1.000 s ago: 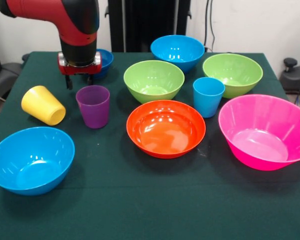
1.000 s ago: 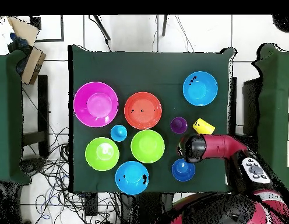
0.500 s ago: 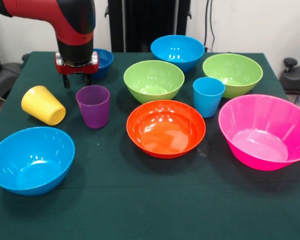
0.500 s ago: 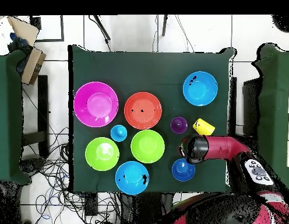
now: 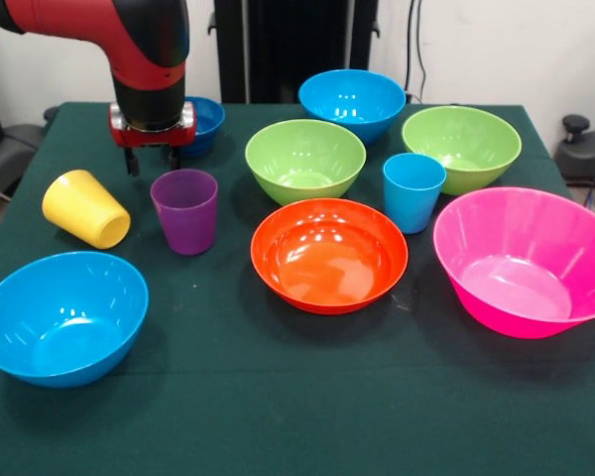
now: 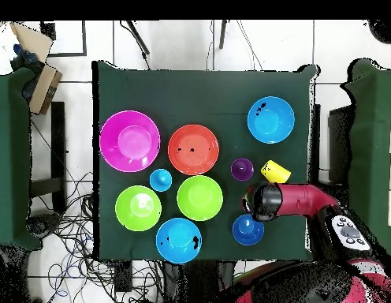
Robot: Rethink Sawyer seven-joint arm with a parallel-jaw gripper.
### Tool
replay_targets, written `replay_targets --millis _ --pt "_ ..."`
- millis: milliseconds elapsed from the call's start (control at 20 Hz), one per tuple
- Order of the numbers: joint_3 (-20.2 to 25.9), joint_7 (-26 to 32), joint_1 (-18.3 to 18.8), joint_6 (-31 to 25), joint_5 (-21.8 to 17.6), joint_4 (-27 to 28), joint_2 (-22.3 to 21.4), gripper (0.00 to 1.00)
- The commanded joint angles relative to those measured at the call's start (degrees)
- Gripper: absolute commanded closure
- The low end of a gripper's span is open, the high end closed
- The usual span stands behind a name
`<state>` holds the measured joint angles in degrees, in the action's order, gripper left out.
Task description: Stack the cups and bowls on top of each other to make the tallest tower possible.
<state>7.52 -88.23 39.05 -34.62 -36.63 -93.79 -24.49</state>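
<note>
Hovering with jaws (image 5: 152, 161) apart, empty, just behind the purple cup (image 5: 184, 210); shifted slightly left in the front view since a second ago. Cups and bowls unmoved, unstacked on the surface (image 5: 278, 397).

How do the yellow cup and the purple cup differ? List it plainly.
Pose: the yellow cup lies tipped on its side, while the purple cup stands upright with its mouth up.
Look: the yellow cup is opaque; the purple cup looks slightly see-through.
Place: in the front view the purple cup sits just below the gripper, the yellow cup further left.
Shared: both are small tumblers, narrower than the bowls, side by side on the green table.
</note>
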Motion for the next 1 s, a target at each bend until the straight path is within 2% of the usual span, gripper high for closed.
replay_targets --millis 50,450,1000 --pt "4.2 3.5 -0.5 4.2 -4.2 1.5 1.1 0.00" --pt "5.8 5.3 0.2 -0.7 -0.8 1.5 -2.0 0.00" --pt "6.2 5.9 -0.4 -2.9 -0.2 1.5 -3.7 0.00"
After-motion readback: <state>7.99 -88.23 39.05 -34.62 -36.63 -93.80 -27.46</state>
